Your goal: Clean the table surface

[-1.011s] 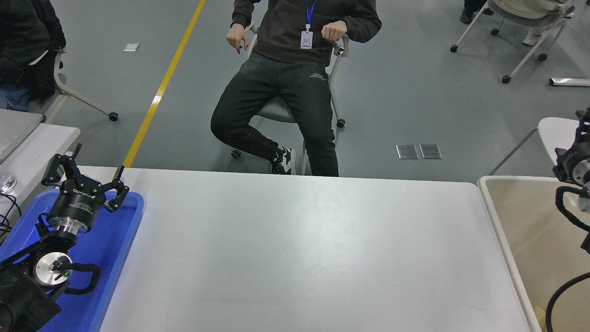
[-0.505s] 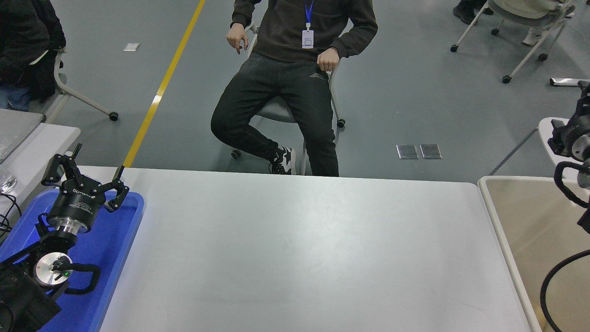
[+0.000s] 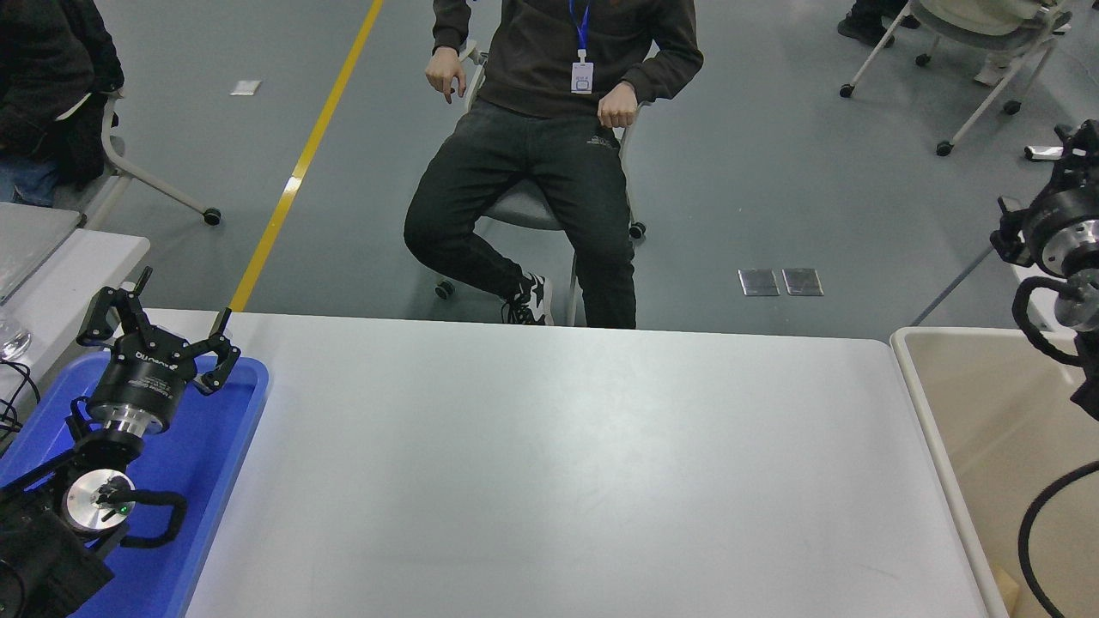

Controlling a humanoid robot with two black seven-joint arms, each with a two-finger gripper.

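large plain white matte worktop (image 3: 549, 463) fills middle, nothing on it to wipe. left gripper (image 3: 159, 330) parked over blue plastic tray (image 3: 232, 446), jaws released. right gripper (image 3: 1069, 172) at right edge, off worktop, jaws state cannot tell.

Left gripper (image 3: 160, 319): black linkage fingers, black cylindrical body with white lettering, silver collar behind it, silver disc joint with green light further back, black cable looped beside. Right arm (image 3: 1060, 249): black housing, silver ring, black cable loops.
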